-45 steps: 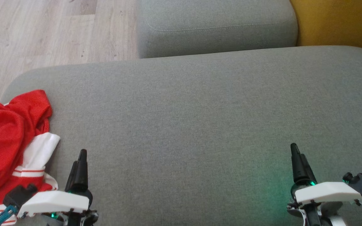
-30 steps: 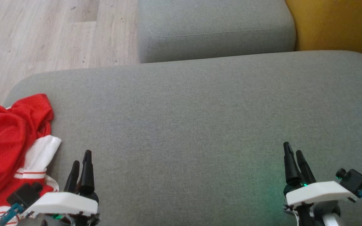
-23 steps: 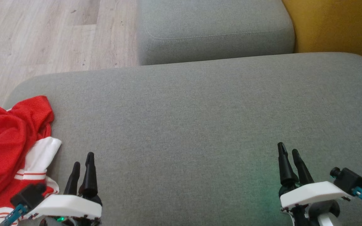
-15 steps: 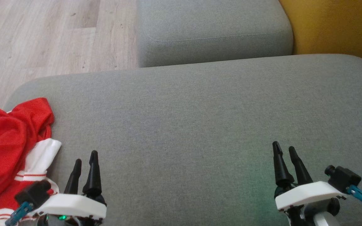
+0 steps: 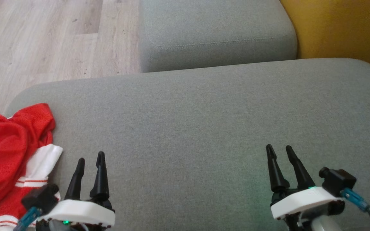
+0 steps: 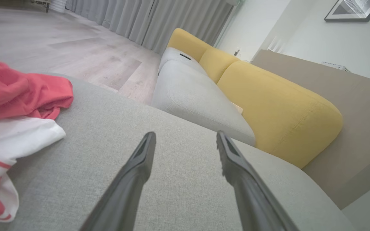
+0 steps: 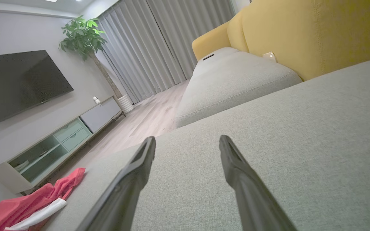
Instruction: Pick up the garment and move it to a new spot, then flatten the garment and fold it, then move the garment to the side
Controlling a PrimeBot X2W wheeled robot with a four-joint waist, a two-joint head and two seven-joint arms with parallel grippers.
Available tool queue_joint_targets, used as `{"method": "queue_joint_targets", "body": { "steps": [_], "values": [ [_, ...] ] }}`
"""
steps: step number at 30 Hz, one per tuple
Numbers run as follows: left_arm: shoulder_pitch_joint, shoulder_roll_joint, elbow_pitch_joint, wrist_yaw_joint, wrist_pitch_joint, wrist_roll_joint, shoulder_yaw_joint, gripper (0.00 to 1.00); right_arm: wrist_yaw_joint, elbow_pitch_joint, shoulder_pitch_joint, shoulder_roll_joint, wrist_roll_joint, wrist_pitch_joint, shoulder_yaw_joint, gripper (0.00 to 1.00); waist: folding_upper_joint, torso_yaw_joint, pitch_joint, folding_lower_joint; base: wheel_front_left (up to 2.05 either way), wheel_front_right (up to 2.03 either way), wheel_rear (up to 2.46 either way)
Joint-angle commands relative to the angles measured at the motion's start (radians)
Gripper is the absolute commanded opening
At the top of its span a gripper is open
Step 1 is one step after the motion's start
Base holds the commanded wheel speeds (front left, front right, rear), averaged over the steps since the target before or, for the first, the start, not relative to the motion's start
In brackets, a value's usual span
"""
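Grey sofa cushion [image 5: 185,128]: red-and-white jersey [image 5: 8,150] crumpled at left edge. Left claw [image 5: 91,156], right claw [image 5: 279,147] apart, empty. Advise: swing left claw over, pinch raised red fold.

The garment [image 5: 10,150] runs off my head view's left edge (bottom edge too), and my left gripper [image 5: 91,157] covers its lower corner.

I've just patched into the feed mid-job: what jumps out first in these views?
The crumpled red and white garment stands out, bunched at the left end of the grey sofa seat, just left of the left gripper. That gripper and the right gripper are open over bare cushion, holding nothing. A yellow backrest glows at the far right.
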Motion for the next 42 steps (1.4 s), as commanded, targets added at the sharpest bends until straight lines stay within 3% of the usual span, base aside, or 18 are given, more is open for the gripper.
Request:
{"method": "queue_joint_targets", "body": {
  "steps": [1,16,31,42],
  "values": [
    [-0.027,0.012,-0.043,0.003,-0.014,0.041,0.015,1.0,0.006,-0.041,-0.031,-0.007,-0.034,-0.023,0.027,1.0,0.0,0.0,-0.002,0.0,0.0,0.0,0.0],
    [-0.006,0.014,-0.08,0.028,-0.058,0.24,-0.011,1.0,0.007,-0.05,-0.03,-0.008,-0.219,-0.067,0.077,1.0,0.0,-0.003,-0.021,0.0,0.0,0.0,0.0],
    [0.023,0.016,-0.062,0.066,-0.099,0.378,-0.001,1.0,0.008,-0.027,-0.02,-0.009,-0.375,-0.109,0.034,1.0,0.0,-0.007,-0.033,0.0,0.0,0.0,0.0],
    [0.022,0.016,-0.036,0.05,-0.1,0.363,0.017,1.0,0.008,-0.004,-0.024,-0.009,-0.369,-0.11,0.004,1.0,0.0,-0.004,-0.024,0.0,0.0,0.0,0.0]
  ]
}}
